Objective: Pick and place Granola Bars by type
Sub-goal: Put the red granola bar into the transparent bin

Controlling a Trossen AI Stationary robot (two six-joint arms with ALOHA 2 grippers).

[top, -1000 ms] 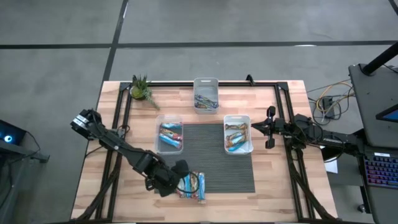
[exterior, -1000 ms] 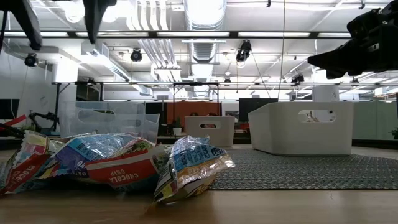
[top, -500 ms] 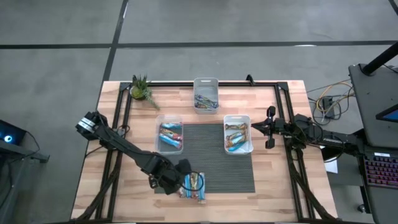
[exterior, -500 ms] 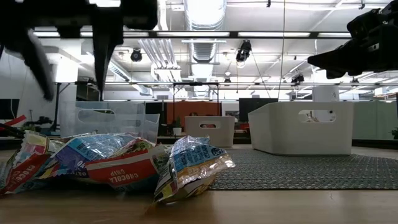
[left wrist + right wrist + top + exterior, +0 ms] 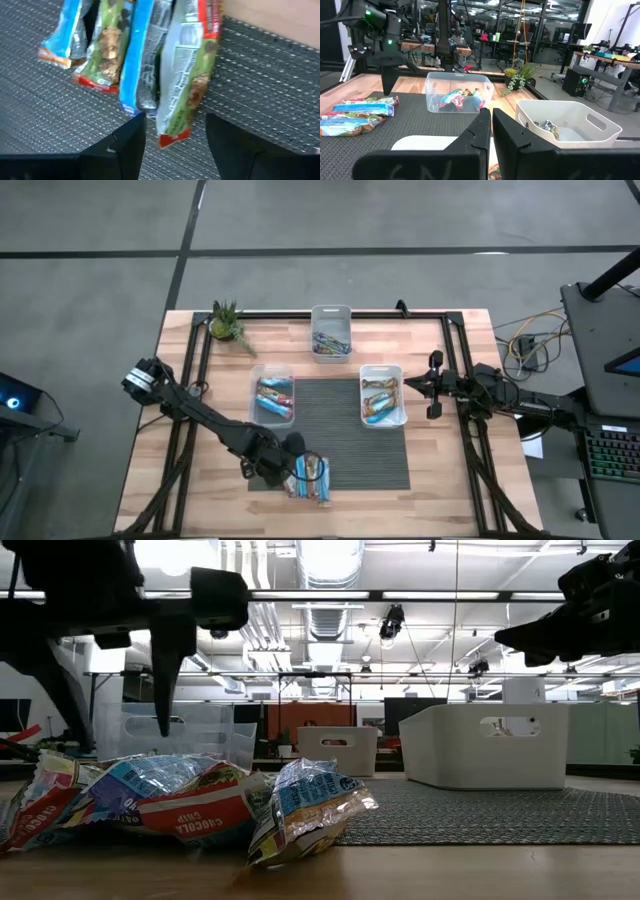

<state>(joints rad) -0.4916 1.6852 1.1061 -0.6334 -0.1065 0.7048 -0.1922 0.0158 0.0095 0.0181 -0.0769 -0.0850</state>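
Ribbed mat (image 5: 345, 442) holds crinkly, probably slippery granola bars (image 5: 312, 476); spread left gripper (image 5: 172, 131) should pinch the green-wrapped bar (image 5: 187, 85) mid-length.

High view: straight down over counter (image 5: 430, 480). Low view: counter-level, close behind Granola Bars (image 5: 190, 802); left wrist, high share them, 6 o'clock.

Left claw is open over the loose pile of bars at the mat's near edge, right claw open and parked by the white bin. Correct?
One error: the right claw is shut, its fingers pressed together in the right wrist view. The rest holds: the left claw is open over the pile of bars, and the right waits beside the white bin.
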